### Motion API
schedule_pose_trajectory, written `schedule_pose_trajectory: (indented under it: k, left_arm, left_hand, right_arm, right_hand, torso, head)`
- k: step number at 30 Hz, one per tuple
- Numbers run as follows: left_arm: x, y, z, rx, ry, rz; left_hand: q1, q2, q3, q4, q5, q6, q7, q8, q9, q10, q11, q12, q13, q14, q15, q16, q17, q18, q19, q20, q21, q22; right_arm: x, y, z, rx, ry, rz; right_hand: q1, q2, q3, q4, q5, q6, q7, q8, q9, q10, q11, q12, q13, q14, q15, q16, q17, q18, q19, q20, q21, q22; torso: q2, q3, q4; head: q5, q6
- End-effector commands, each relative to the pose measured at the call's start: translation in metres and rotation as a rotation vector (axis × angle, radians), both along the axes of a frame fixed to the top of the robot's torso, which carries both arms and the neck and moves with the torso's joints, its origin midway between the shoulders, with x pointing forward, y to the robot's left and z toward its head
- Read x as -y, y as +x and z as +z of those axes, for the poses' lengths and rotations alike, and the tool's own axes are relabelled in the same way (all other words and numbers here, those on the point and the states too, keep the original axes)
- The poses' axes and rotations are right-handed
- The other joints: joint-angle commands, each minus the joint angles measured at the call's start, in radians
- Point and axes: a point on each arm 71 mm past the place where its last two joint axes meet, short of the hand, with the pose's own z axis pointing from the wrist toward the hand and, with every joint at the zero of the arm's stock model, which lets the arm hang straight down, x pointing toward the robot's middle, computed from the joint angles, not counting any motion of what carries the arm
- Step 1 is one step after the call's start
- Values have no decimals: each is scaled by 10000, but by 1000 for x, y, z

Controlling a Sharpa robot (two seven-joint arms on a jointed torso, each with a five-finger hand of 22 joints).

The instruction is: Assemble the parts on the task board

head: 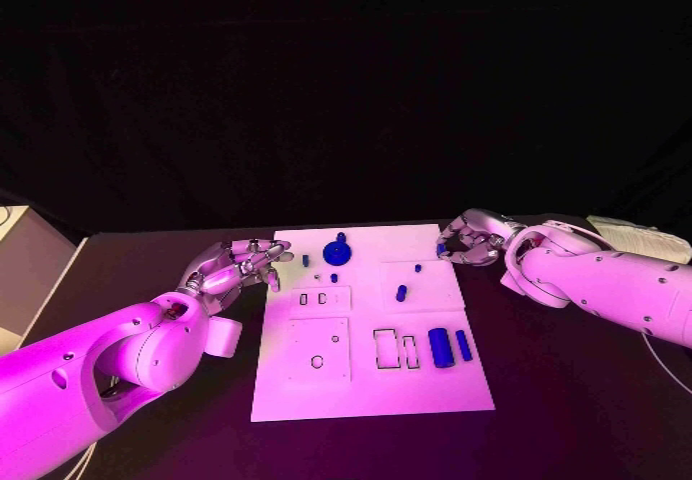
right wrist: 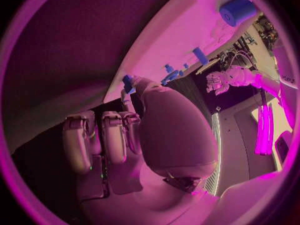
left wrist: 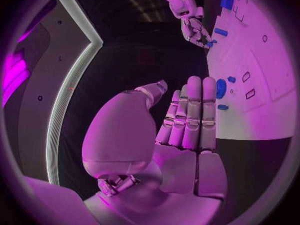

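The white task board (head: 289, 400) lies in the middle of the table. Small blue parts lie on its far half: a round one (head: 336, 250), a peg (head: 402, 293) and some smaller bits. Two bigger blue blocks (head: 449, 346) sit near its right edge. My left hand (head: 238, 266) hovers at the board's far left corner, its fingers (left wrist: 194, 115) held straight and holding nothing. My right hand (head: 467, 241) is at the far right corner with its fingers curled in. It pinches a small blue part (right wrist: 128, 81) at its fingertips, and the thumb hides most of that part.
Empty slots and outlined recesses (head: 392, 348) mark the board's near half. A square plate area (head: 317, 348) with holes lies on its left. Black table (head: 577, 400) surrounds the board. A pale object (head: 635, 238) sits at the far right behind my right arm.
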Motion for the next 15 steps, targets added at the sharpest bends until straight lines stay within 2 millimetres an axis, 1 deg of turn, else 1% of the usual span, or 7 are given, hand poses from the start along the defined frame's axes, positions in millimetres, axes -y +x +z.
schedule_pose_trajectory:
  k: [1,9,11,12,15]
  left_arm:
    - [2,-1,1,53,-71,-195]
    - [2,-1,1,46,-71,-207]
    - [2,-1,1,44,-71,-209]
    - [2,-1,1,43,-71,-210]
    - [2,-1,1,41,-73,-215]
  left_hand:
    - [-47,26,24,-17,6,-8,6,-23,13,-53,-7,-20,-6,-62,-21,41,-15,150,-63,0,52,13]
    - [-56,24,23,-16,6,-13,13,-25,12,-57,-3,-21,-6,-64,-19,43,-16,149,-68,1,56,15]
    - [-56,24,23,-16,6,-13,13,-25,12,-57,-3,-21,-6,-64,-19,43,-16,149,-68,1,56,15]
    - [-56,24,23,-16,6,-13,13,-25,12,-57,-3,-21,-6,-64,-19,43,-16,149,-68,1,56,15]
    - [-56,24,23,-16,6,-13,13,-25,12,-57,-3,-21,-6,-64,-19,43,-16,149,-68,1,56,15]
  right_arm:
    - [-1,0,-2,-108,-126,56]
    - [-2,2,0,161,-74,-7]
    - [-2,2,1,281,-45,-25]
    - [-3,2,1,339,-31,-39]
    - [-4,2,3,533,20,-91]
  right_hand:
    - [6,123,72,-2,-73,92,3,53,15,1044,-4,61,2633,934,16,29,2069,-144,1047,-3,46,2628]
    - [-53,147,138,3,-221,194,-25,118,33,1044,-26,61,2633,936,-8,31,2078,-144,1047,-26,46,2628]
    - [-100,139,146,16,-285,257,-55,159,46,1044,-46,61,2633,938,-30,33,2086,-144,1047,-41,46,2628]
    - [-152,155,161,34,-369,378,-110,238,75,1044,-89,61,2633,939,-64,34,2091,-144,1047,-66,46,2628]
    - [-193,160,177,42,-407,460,-160,302,97,1044,-134,61,2633,941,-99,36,2099,-144,1047,-96,46,2628]
  torso:
    - [1,-1,2]
    - [8,-4,2]
    - [5,-4,2]
    - [5,-4,2]
    - [0,-7,3]
  head:
    - [-5,-1]
    - [-8,3]
    - [-11,5]
    - [-11,5]
    - [-12,-5]
